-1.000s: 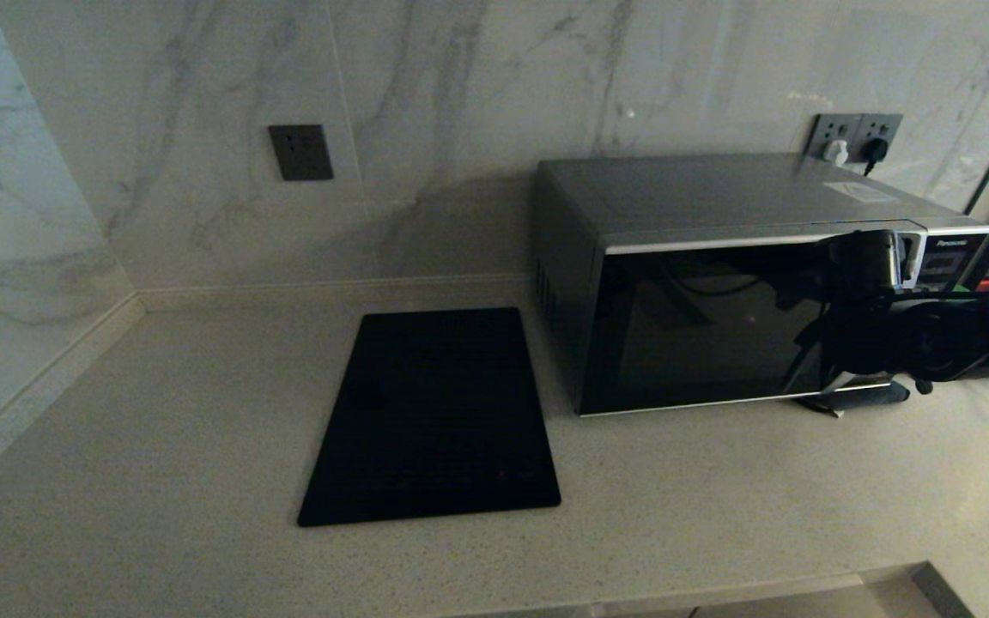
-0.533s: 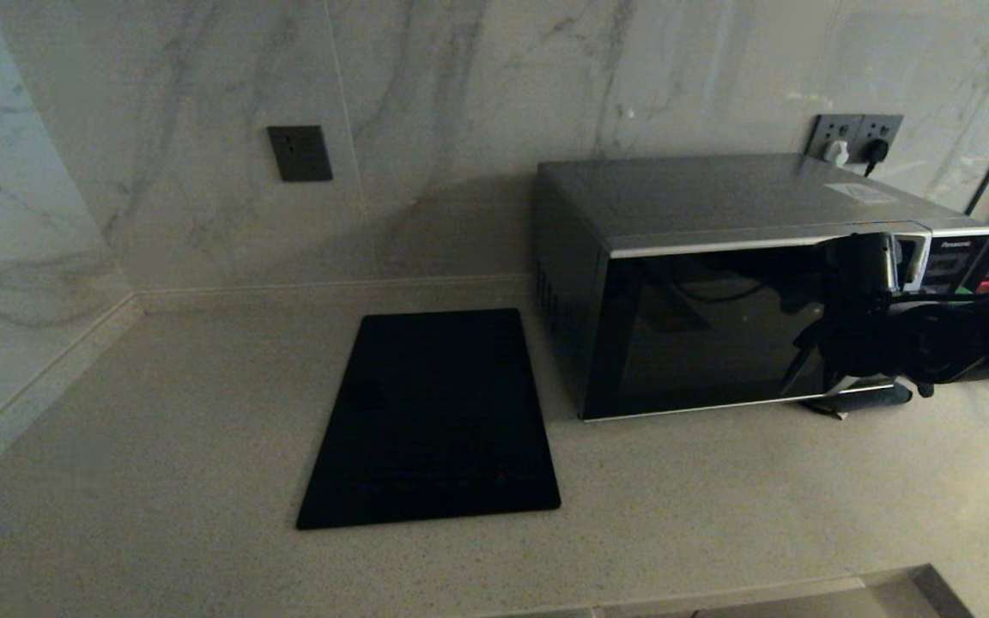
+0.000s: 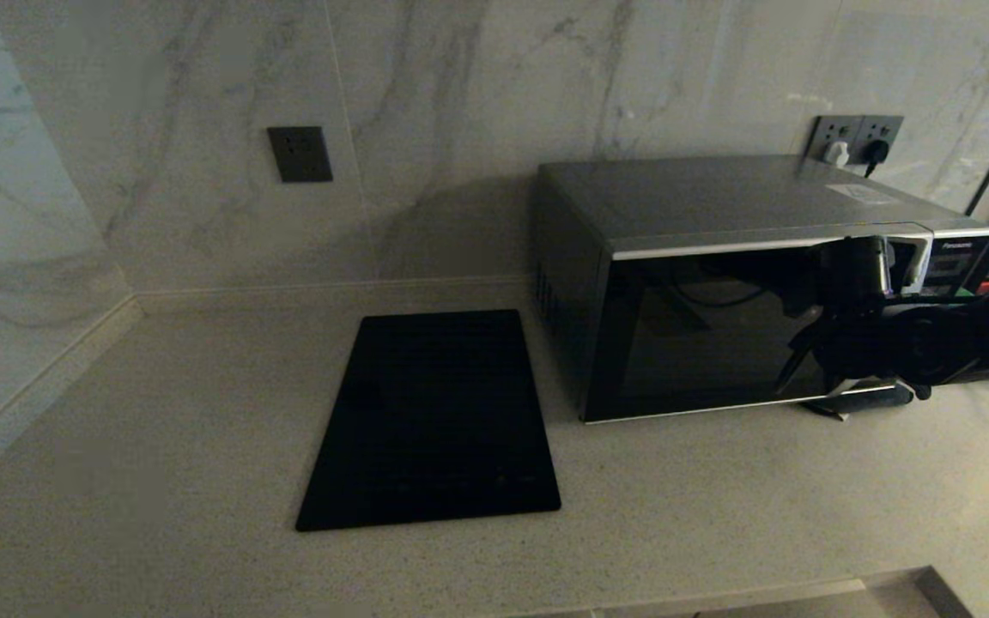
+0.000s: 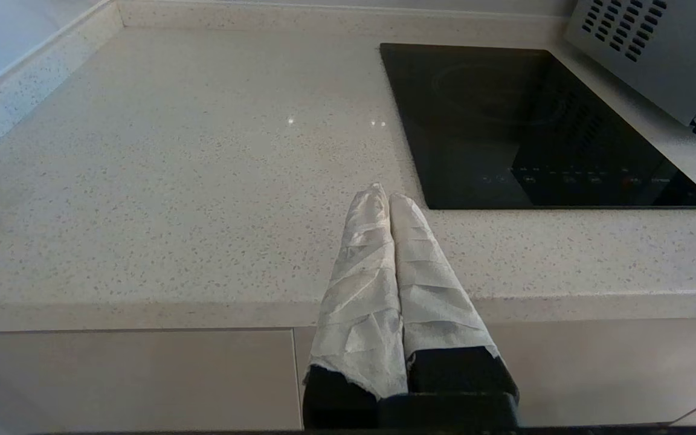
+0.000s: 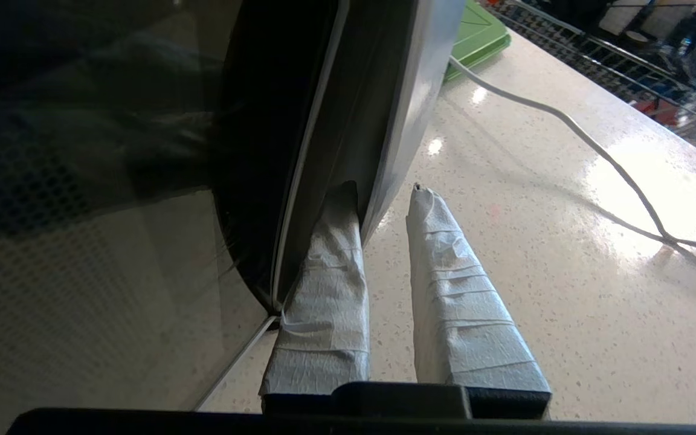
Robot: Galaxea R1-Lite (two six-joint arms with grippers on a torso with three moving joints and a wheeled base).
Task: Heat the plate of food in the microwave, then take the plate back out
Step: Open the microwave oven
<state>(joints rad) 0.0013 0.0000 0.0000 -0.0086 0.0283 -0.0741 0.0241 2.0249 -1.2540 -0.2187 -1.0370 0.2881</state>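
Right jaws: we see our right gripper [image 5: 381,199] with its two taped fingers [image 5: 324,290] spread apart and straddling the curved silver handle [image 5: 411,103] of the microwave [image 3: 718,283]; one finger sits in the gap behind the handle against the black glass door [image 5: 100,199], the other outside it. They are parted, not yet clenched on the handle.
Left jaws: our left gripper [image 4: 384,196] has its two wrapped fingers pressed together with nothing between them.
Left arm place: it hangs off the front edge of the counter [image 4: 142,181], before the cooktop [image 3: 434,421], idle.
Right arm place: at the microwave's right front corner, about midway up the door.
Why held so: we judge the straddle is set to hook and pull the handle, so the door swings out on its left hinge.
Plate of food: we cannot see it in any view; through the dark glass we cannot tell whether it sits inside.
Door: it looks nearly flush with the body; whether it is latched, we cannot tell.
Count: one microwave, one black cooktop, one green board [image 5: 475,36] past the microwave's right side, one white cable [image 5: 565,127] across the counter, one wall socket [image 3: 299,153] left and a double one [image 3: 855,137] behind the microwave.
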